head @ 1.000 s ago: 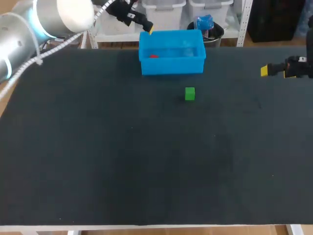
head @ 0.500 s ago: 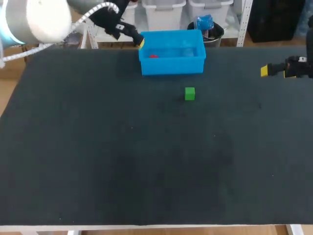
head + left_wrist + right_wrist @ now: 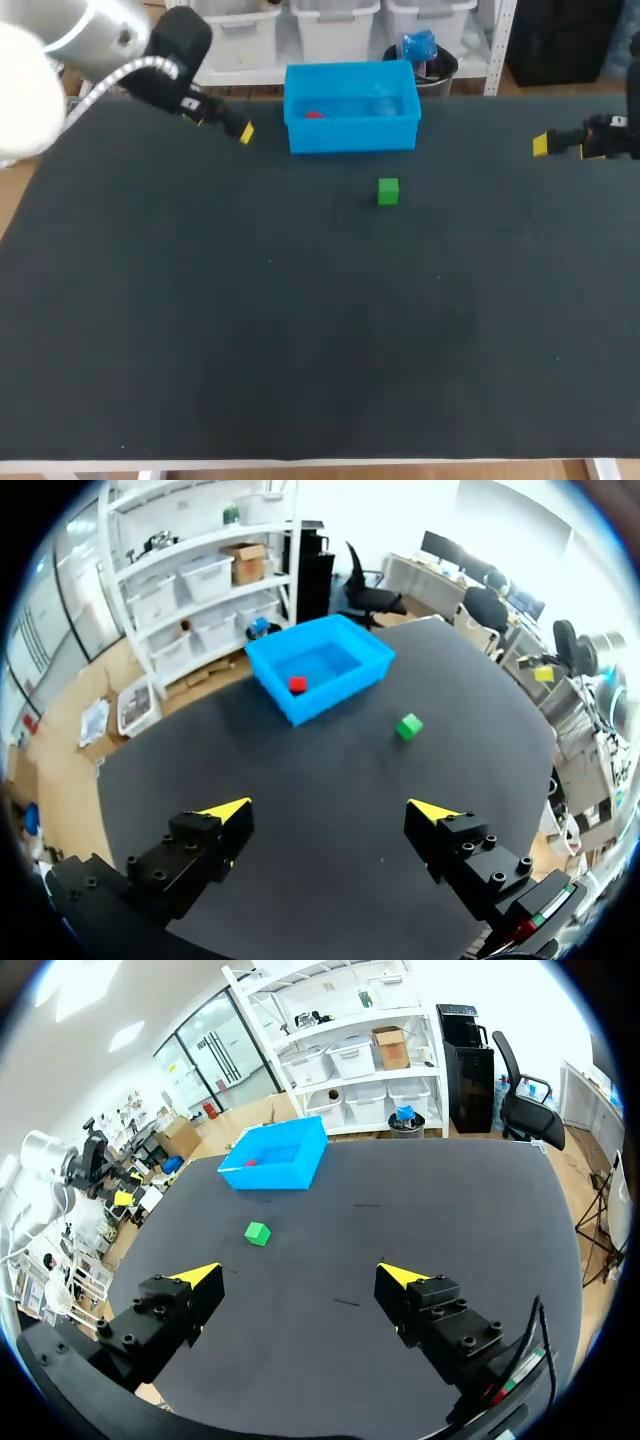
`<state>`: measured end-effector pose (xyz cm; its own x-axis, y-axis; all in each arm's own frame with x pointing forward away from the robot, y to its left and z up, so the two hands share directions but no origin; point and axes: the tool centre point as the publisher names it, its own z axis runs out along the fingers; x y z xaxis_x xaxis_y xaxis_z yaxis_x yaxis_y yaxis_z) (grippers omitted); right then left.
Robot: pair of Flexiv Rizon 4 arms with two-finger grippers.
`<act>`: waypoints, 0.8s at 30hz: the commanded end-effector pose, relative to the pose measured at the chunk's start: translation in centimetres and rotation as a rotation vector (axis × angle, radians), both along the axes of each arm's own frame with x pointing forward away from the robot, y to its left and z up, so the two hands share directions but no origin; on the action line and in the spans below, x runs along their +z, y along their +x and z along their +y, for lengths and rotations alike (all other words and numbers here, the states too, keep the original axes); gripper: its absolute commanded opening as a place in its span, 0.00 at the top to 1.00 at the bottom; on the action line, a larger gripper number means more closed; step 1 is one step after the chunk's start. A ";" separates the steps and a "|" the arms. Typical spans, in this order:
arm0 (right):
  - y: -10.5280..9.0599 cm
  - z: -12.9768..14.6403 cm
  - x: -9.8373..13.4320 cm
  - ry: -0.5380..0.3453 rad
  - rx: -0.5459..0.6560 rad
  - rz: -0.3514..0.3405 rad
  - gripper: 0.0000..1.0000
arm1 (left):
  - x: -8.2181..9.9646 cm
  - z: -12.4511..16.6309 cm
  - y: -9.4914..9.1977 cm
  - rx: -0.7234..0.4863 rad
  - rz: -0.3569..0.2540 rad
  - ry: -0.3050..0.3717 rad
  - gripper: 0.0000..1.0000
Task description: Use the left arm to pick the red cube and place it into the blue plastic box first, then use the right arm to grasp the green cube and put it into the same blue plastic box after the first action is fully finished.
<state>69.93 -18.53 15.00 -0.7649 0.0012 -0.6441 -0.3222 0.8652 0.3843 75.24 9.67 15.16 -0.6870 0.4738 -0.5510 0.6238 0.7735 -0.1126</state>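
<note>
Inside blue box (image 3: 350,135): red cube (image 3: 314,114); green cube (image 3: 388,191) outside, near; left end effector (image 3: 330,808), right end effector (image 3: 300,1272) both spread apart.

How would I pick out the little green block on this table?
Find the blue box at the far edge of the black table. Just in front of it, alone on the tabletop, sits the green block. The red block lies inside the box.
</note>
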 end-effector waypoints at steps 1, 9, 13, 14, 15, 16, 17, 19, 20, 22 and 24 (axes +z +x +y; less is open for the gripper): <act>0.0 0.0 0.0 -0.001 0.000 0.000 0.00 | -0.8 2.3 -3.4 0.006 -0.248 -0.207 0.00; 0.0 0.0 0.0 -0.001 0.000 0.000 0.00 | -0.8 1.8 -3.1 -0.053 -0.225 -0.227 0.00; 0.0 0.0 0.0 -0.001 0.000 0.000 0.00 | -0.7 1.6 -3.0 -0.082 -0.220 -0.190 0.00; 0.0 0.0 0.0 -0.001 0.000 0.000 0.00 | -0.7 1.6 -3.0 -0.082 -0.220 -0.190 0.00; 0.0 0.0 0.0 -0.001 0.000 0.000 0.00 | -0.7 1.6 -3.0 -0.082 -0.220 -0.190 0.00; 0.2 0.0 0.2 -0.001 0.005 0.003 0.00 | -0.7 1.6 -3.0 -0.082 -0.220 -0.190 0.00; 0.5 0.0 0.4 -0.025 0.009 0.011 0.00 | -0.7 1.6 -3.0 -0.082 -0.220 -0.190 0.00; 1.1 0.4 0.9 -0.060 0.007 0.031 0.00 | -0.7 1.6 -3.0 -0.082 -0.220 -0.190 0.00; 1.3 0.6 1.1 -0.077 0.006 0.042 0.00 | -0.7 1.6 -3.0 -0.082 -0.220 -0.190 0.00; 2.0 1.5 1.3 -0.087 -0.012 0.081 0.00 | -0.7 1.6 -3.0 -0.082 -0.220 -0.190 0.00; 2.6 2.7 1.5 -0.123 -0.021 0.113 0.00 | -0.7 1.6 -3.0 -0.082 -0.220 -0.190 0.00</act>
